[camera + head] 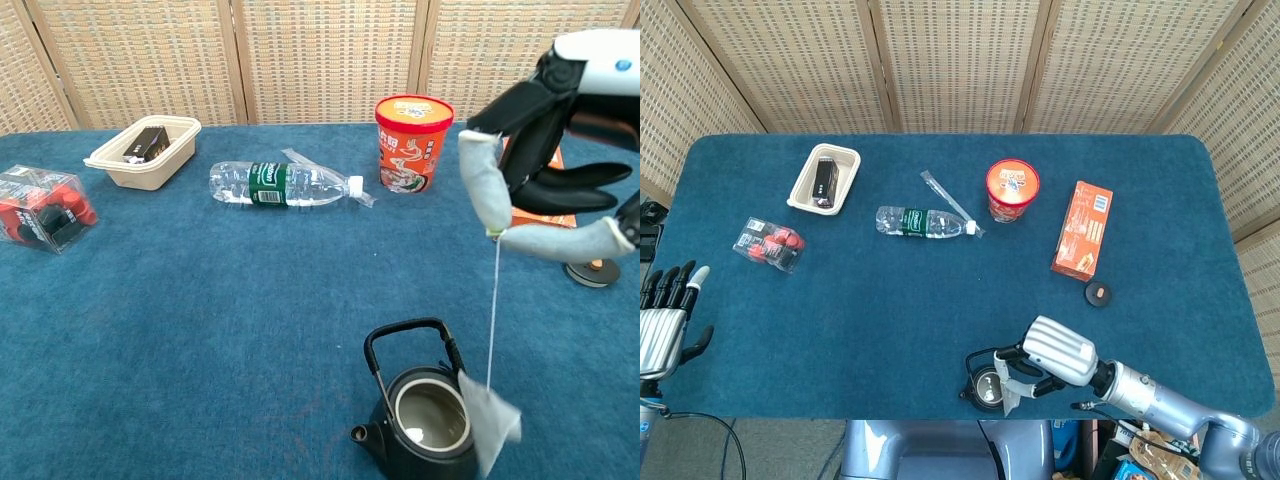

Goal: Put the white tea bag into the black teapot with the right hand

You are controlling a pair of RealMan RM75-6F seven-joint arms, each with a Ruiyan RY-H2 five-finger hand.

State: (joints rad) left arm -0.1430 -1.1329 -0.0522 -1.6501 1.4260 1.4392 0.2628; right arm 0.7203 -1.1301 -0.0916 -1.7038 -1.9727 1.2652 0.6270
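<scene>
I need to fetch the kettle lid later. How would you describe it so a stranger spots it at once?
Start at the orange box on the table's right side. Just in front of it lies the lid, alone on the blue cloth: a small flat black disc with an orange knob.

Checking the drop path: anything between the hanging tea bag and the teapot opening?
Nothing visible blocks it. The teapot stands open, its lid off to the side on the table. The tea bag hangs by its string from the right hand, at the opening's right rim rather than over its middle. The upright handle arches behind the opening.
</scene>
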